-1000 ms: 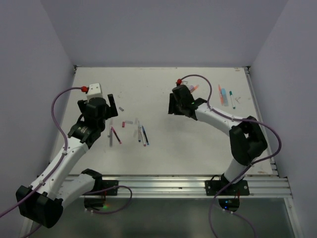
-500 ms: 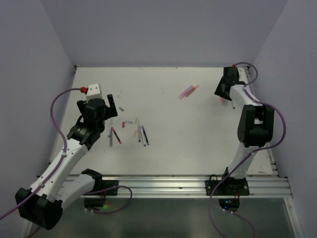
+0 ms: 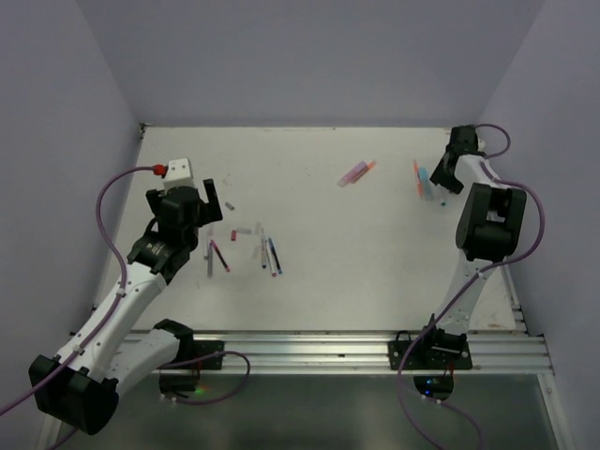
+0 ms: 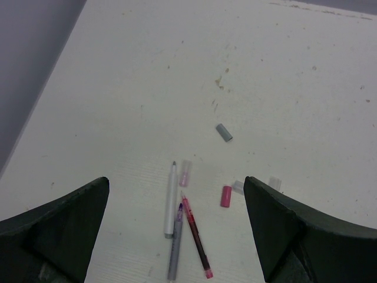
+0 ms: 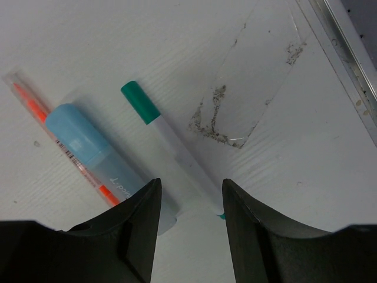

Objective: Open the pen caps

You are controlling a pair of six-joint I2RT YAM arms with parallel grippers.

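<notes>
Left gripper (image 3: 212, 197): jaws spread wide, empty, hovering over the left half of the table (image 3: 375, 262).
Under it: white pen (image 4: 171, 200), grey pen (image 4: 175, 247) and red pen (image 4: 195, 237) lying close together, with the pink cap (image 4: 226, 196) near them.
Grey cap (image 4: 224, 132): alone, toward the far edge.
Right gripper (image 5: 188, 194): jaws partly apart, clamping nothing, low at the far right corner.
Teal cap (image 5: 140, 102): on its pen, whose other end lies between the fingers.
Blue cap (image 5: 73, 132): on a marker, against the orange pen (image 5: 29, 97).

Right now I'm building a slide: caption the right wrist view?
Right end effector open above a teal-capped white pen, beside a light-blue-capped marker and an orange pen.
</notes>
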